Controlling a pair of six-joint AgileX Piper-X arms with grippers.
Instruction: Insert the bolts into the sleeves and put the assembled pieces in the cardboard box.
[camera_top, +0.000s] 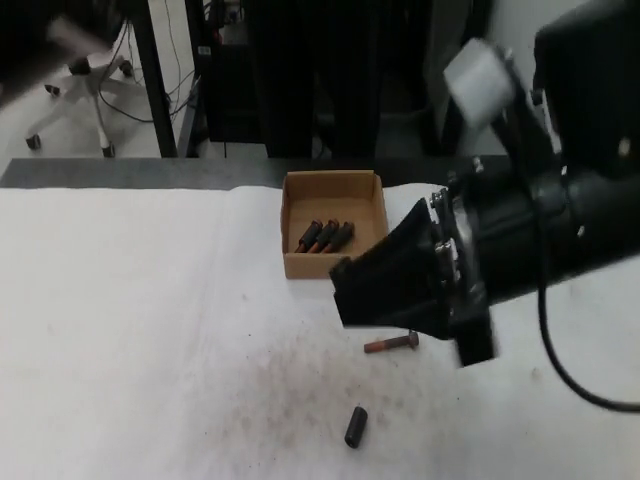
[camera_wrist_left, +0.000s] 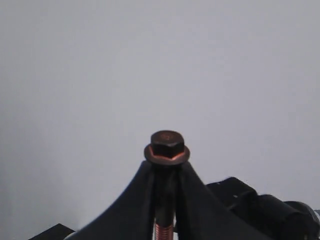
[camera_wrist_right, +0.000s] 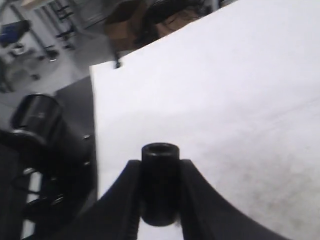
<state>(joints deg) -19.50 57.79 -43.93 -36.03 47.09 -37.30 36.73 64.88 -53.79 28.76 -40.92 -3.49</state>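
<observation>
TEXT: none legible | bolt (camera_wrist_left: 166, 146) head: no readable marking | sleeve (camera_wrist_right: 160, 185): no readable marking | box (camera_top: 305, 266) walls: no readable print | NUMBERS/SIGNS: none legible in any view

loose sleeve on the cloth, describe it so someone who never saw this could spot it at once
Find the cardboard box at the far side of the white cloth. Nearer the camera lies a coppery bolt, and nearer again the loose sleeve, alone on the stained patch. It is all black with no coppery head, unlike the bolt.
</observation>
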